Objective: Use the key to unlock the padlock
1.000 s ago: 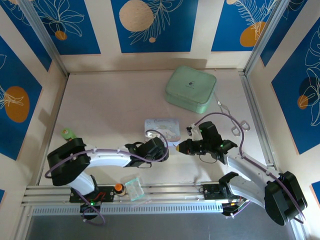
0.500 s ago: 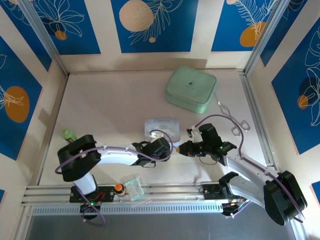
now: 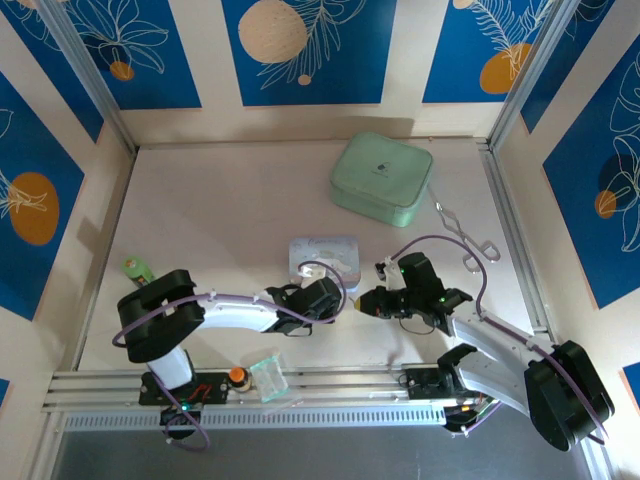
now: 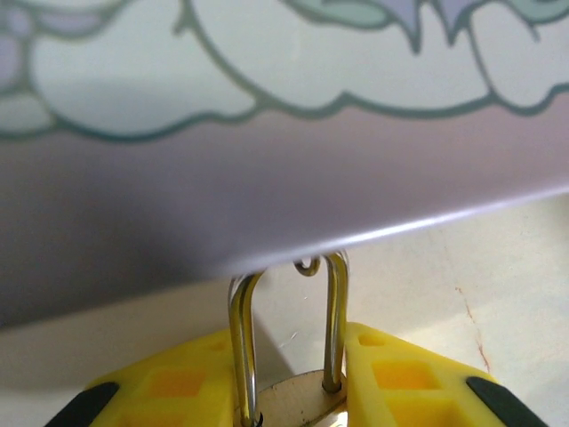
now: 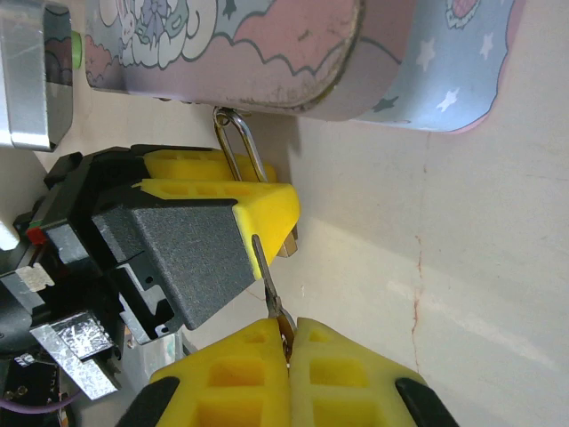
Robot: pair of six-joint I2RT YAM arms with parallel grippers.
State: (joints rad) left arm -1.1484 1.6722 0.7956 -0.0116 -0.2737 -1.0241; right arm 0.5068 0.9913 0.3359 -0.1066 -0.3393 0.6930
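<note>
The padlock (image 4: 298, 398) has a brass body and a thin silver shackle (image 4: 334, 311) that hooks through a loop on the edge of the cartoon tin (image 4: 267, 133). My left gripper (image 4: 289, 345) is shut on the brass body, one yellow pad on each side. In the right wrist view the shackle (image 5: 238, 142) and a brass corner (image 5: 290, 242) stick out of the left fingers (image 5: 258, 200). My right gripper (image 5: 289, 336) is shut on the key (image 5: 271, 294); its blade points at the left finger beside the padlock's corner. From above, the left gripper (image 3: 338, 300) and the right gripper (image 3: 362, 300) meet tip to tip.
The cartoon tin (image 3: 323, 255) lies just beyond both grippers. A mint green case (image 3: 381, 178) sits at the back right, with silver tongs (image 3: 465, 240) along the right rail. A green object (image 3: 135, 267) is at the left, and a clear plastic bag is on the near rail.
My left jaws have narrowed onto the padlock and the left arm has shifted right. The right gripper with the key has drifted slightly nearer and left.
</note>
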